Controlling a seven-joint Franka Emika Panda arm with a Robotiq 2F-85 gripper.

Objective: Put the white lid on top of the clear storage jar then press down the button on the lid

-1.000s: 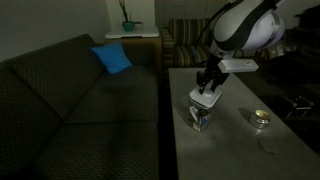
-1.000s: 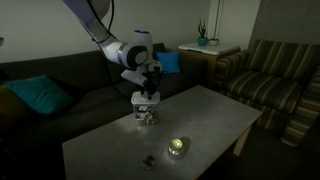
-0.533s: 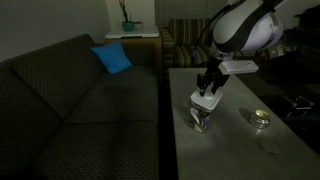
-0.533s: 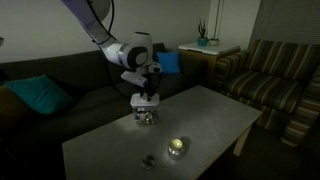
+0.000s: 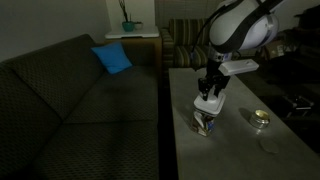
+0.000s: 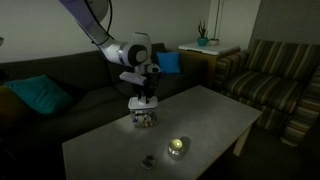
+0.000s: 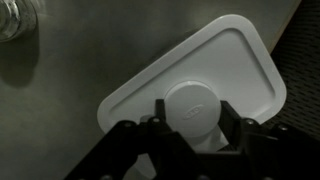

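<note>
Closest to me, in the wrist view, the claw (image 7: 194, 113) is half shut and pinching the lid (image 7: 235, 55) by its round button (image 7: 195, 100), one finger on each side. The lid fills most of that view and hides whatever is beneath it, so I can't check the alignment from here. In both exterior views the lid (image 5: 208, 103) rests on the jar (image 5: 206, 121), which stands on the surface (image 5: 290, 150) near the edge facing the couch (image 5: 70, 100). Lid and jar mouth already touch. I judge I'm at the end of the placing step. The next move calls for settling the lid squarely on the jar, then letting go, closing the fingers and pushing down on the button. The small tin (image 5: 261, 118) sits well apart, further from the couch-side edge, and shouldn't interfere.
</note>
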